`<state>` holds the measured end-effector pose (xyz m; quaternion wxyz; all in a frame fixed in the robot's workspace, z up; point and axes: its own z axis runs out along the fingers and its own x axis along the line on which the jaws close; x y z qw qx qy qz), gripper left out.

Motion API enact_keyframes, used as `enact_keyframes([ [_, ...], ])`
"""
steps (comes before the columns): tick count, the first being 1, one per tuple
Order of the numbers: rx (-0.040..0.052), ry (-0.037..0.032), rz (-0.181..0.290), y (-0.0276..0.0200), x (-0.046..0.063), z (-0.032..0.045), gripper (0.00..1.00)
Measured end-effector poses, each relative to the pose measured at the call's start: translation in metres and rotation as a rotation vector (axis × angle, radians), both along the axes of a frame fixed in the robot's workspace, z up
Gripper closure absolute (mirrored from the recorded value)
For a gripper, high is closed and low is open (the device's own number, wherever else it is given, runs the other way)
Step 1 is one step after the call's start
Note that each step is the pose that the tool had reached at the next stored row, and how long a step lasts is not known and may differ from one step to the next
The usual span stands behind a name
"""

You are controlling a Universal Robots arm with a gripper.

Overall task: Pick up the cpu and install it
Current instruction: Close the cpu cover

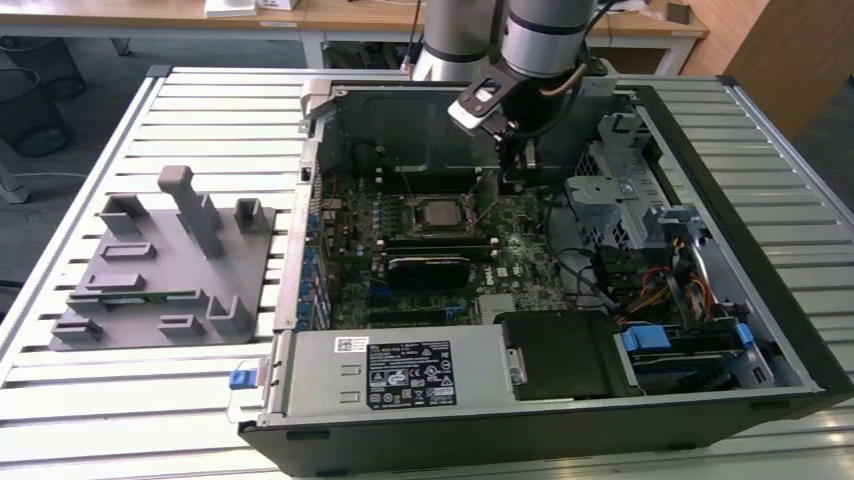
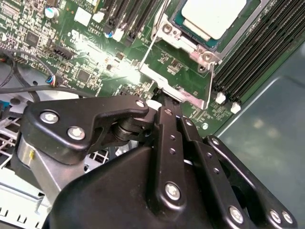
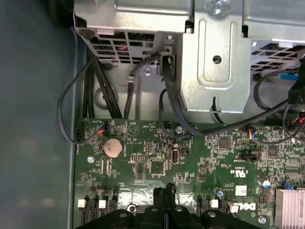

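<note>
The cpu (image 1: 438, 212) lies flat in its socket in the middle of the motherboard (image 1: 514, 265), inside the open computer case. Its silver top (image 2: 214, 16) sits within the metal socket frame (image 2: 183, 45) in the second wrist view. My gripper (image 1: 518, 168) hangs inside the case, just to the exterior view's right of the socket and slightly above the board. Its two black fingers are pressed together with nothing between them in both wrist views (image 2: 164, 98) (image 3: 166, 192). The tips are at the edge of the socket frame, apart from the cpu's top.
A grey fixture tray (image 1: 147, 270) stands on the slatted table at the exterior view's left. The metal drive cage (image 1: 627, 190) and loose cables (image 3: 169, 95) crowd the case's right side. A silver power supply (image 1: 387, 370) and a black block (image 1: 567, 350) fill the near end.
</note>
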<state>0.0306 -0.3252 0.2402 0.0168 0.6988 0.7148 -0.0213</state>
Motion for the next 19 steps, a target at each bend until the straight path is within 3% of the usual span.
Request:
enact_keyframes([
  [19, -0.0002, 0.0001, 0.0, 0.0, -0.016, -0.0067, 0.89],
])
